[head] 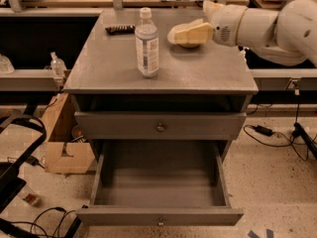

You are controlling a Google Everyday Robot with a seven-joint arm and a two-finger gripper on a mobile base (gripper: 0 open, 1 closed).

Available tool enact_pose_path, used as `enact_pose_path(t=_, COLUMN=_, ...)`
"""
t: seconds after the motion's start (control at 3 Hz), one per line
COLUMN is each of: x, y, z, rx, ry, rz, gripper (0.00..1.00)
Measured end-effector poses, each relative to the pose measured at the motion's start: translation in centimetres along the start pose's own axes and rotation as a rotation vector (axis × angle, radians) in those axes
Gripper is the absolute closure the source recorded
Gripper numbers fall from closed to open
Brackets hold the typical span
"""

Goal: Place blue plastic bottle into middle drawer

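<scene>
The gripper point(174, 34) hangs over the cabinet top point(203, 71), its tip pointing toward the left of the view. It holds nothing, and it is open. Directly beneath it sits a pale bowl point(191, 45), mostly hidden. The bottle point(147, 43) stands upright just beyond the tip, leftward and slightly nearer the camera, clear of the gripper. Its white cap is on. Its pale label carries a dark printed block, too small to read. A black flat object point(120, 29) lies farther left, behind the bottle. Well below the gripper, the middle drawer point(198, 215) is pulled fully out. The shut drawer front point(119, 125) above it has a round knob point(160, 128).
</scene>
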State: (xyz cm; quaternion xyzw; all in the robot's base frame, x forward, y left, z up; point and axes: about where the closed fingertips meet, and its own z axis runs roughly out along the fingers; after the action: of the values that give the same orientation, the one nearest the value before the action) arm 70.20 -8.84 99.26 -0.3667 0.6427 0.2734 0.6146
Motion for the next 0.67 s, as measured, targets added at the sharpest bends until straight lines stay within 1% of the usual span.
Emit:
enact_pose_path(t=0.33, x=1.1, y=-0.2, z=2.9, rx=-0.008, ry=0.024, rz=-0.004, gripper=0.0)
enact_pose_path(t=0.67, x=3.5, y=2.8, z=7.1, rx=-0.072, ry=0.047, rz=0.005, gripper=0.0)
